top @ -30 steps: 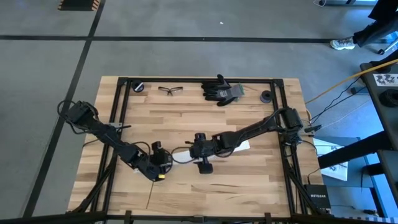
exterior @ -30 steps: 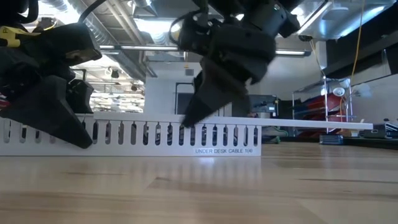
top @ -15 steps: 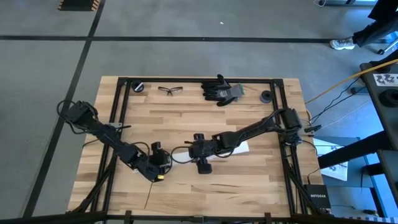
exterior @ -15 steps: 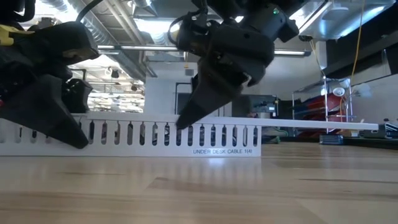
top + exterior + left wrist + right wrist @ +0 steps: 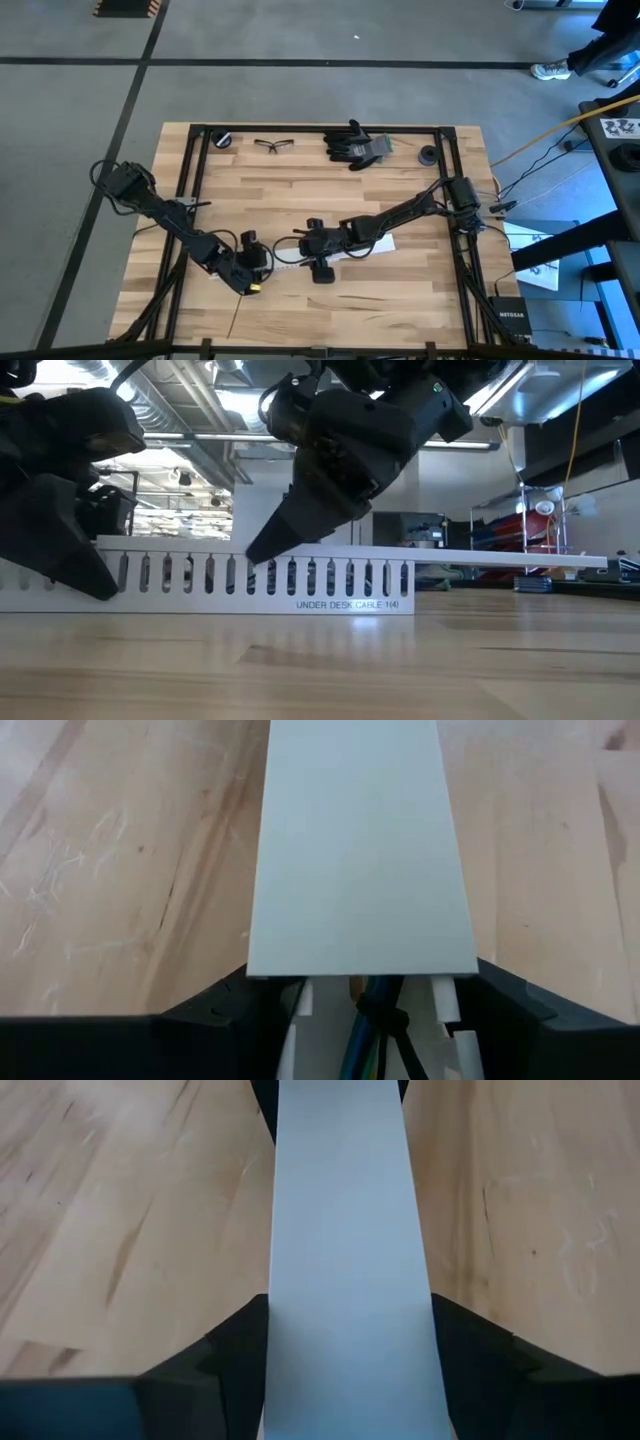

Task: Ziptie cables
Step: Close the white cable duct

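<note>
On the wooden table (image 5: 300, 180), both grippers clamp the white rail (image 5: 300, 575) holding dark cables (image 5: 380, 1020).

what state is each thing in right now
slotted rail: lying on the table, white cover on top
cables: lying inside the rail, under the cover
left pincer: straddling the rail's end
right pincer: straddling the cover
safety glasses: unfolded at the far edge

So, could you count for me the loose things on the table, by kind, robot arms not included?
Slotted white rail with its flat white cover, held between both grippers: 1
Bundle of cables inside the rail, single wires too hidden to count: 1
Safety glasses: 1
Pile of black gloves: 1
Small round black parts at the far corners: 2
Total: 6
</note>
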